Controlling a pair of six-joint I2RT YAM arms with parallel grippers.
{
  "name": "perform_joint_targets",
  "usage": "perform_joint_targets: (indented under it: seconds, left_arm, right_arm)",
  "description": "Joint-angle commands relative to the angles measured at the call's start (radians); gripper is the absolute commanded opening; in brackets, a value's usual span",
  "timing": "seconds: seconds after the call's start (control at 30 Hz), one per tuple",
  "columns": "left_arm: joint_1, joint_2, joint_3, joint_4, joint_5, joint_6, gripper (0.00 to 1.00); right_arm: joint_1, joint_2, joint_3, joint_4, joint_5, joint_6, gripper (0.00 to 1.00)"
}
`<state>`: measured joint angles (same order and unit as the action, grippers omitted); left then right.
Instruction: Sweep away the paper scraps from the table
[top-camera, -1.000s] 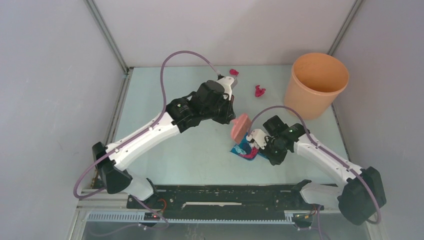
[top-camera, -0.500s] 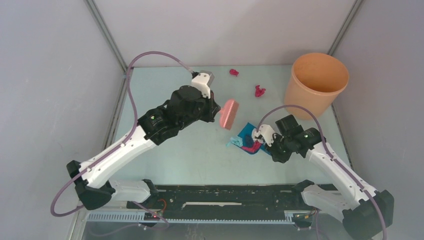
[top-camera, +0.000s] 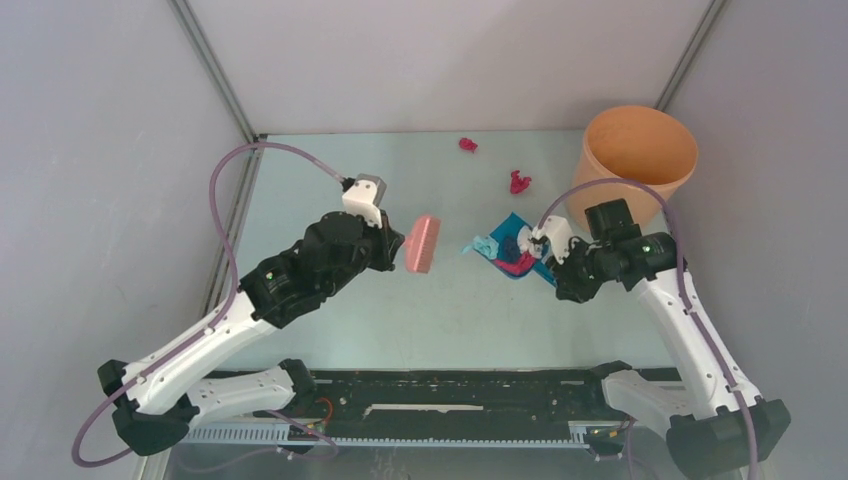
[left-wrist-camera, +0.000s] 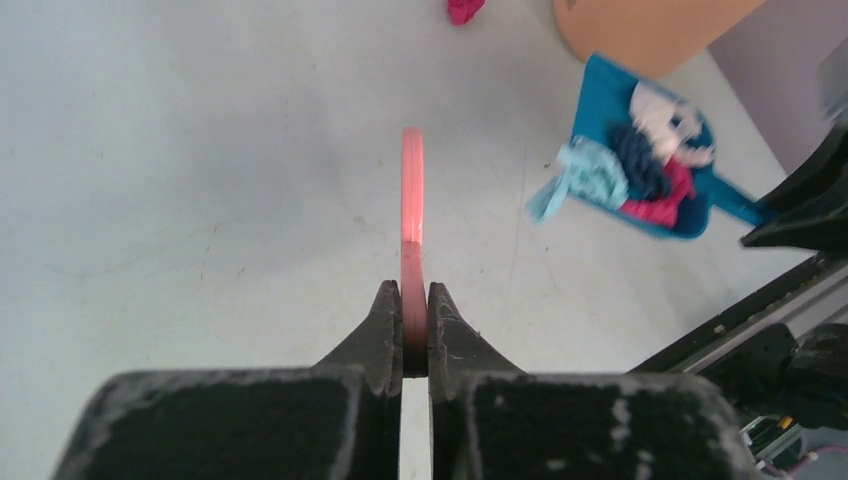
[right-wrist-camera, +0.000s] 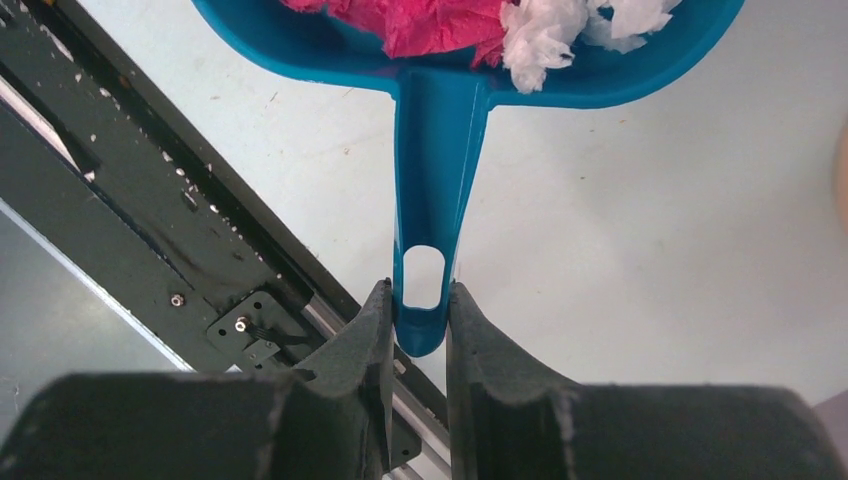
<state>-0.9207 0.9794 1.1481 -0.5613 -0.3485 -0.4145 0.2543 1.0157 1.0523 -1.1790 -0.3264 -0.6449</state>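
My left gripper (top-camera: 397, 243) (left-wrist-camera: 412, 300) is shut on the thin handle of the pink brush (top-camera: 421, 243) (left-wrist-camera: 411, 190), which it holds left of centre over the table (top-camera: 330, 180). My right gripper (top-camera: 553, 258) (right-wrist-camera: 420, 300) is shut on the handle end of the blue dustpan (top-camera: 512, 222) (right-wrist-camera: 440, 130), near the orange bucket. Magenta, white and navy paper scraps (top-camera: 515, 255) (right-wrist-camera: 430, 25) (left-wrist-camera: 650, 170) fill the pan. A teal scrap (top-camera: 483, 245) (left-wrist-camera: 580, 175) hangs over its front lip. Two magenta scraps (top-camera: 467, 144) (top-camera: 519, 182) lie on the far table.
An orange bucket (top-camera: 632, 165) (left-wrist-camera: 650, 30) stands at the far right corner, just behind the dustpan. Grey walls close in the table on three sides. A black rail (top-camera: 450, 395) (right-wrist-camera: 150, 200) runs along the near edge.
My left arm has drawn back to the left with the brush. My right arm has lifted the loaded dustpan higher over the table.
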Motion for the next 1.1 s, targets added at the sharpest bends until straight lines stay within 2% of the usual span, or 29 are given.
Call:
perform_joint_targets:
  seconds: [0.0, 0.17, 0.37, 0.63, 1.07]
  left_arm:
    - [-0.003, -0.052, -0.071, 0.048, -0.011, -0.034, 0.06]
    - [-0.003, -0.074, -0.148, 0.086, 0.01, -0.042, 0.05]
    - [-0.003, -0.062, -0.154, 0.083, 0.043, -0.019, 0.05]
    - [-0.003, -0.066, -0.18, 0.09, 0.069, -0.016, 0.05]
    - [-0.003, -0.085, -0.221, 0.101, 0.096, -0.014, 0.04]
  right_arm:
    - [-0.05, 0.034, 0.112, -0.06, -0.032, -0.038, 0.02]
    - [-0.106, 0.073, 0.229, -0.079, -0.015, -0.012, 0.02]
    - [-0.144, 0.106, 0.339, -0.087, 0.038, 0.037, 0.02]
    - [-0.246, 0.171, 0.478, -0.121, -0.013, 0.059, 0.02]
    - [-0.515, 0.337, 0.691, -0.098, 0.042, 0.113, 0.01]
